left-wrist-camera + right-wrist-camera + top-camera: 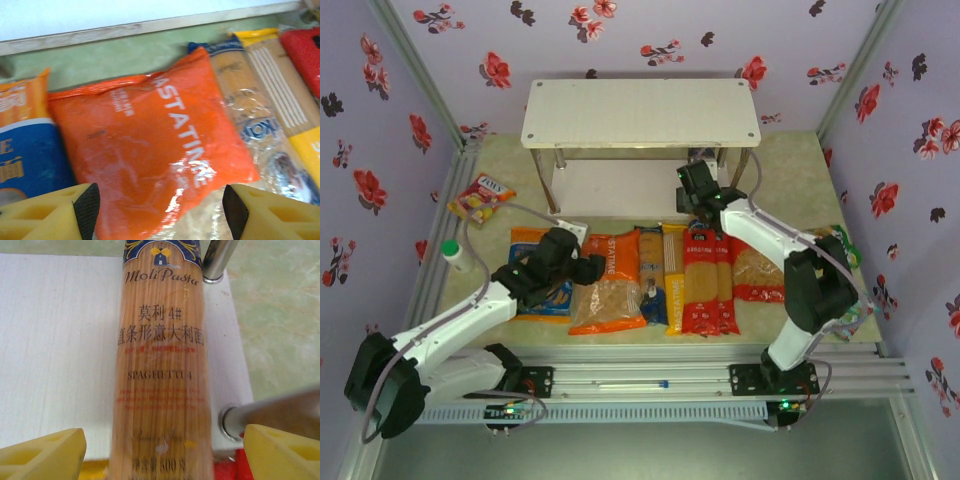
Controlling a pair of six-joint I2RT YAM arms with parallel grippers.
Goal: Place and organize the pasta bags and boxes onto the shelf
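Spaghetti pack: we see a long, glossy clear pack of tan strands. It lies flat on the shelf's lower board, by a round metal post at its 3 o'clock end.
Shelf: white, matte, rectangular, at 12 o'clock on the marbled tabletop; bare board lies at the pack's 9 o'clock.
Right claw: spread wide, a finger on each side of the pack, clear of it.
Left claw: spread apart above the crinkly orange bag.
Neighbours: blue-orange bag at its 9 o'clock, clear-wrapped blue pack at 3 o'clock, edges meeting.
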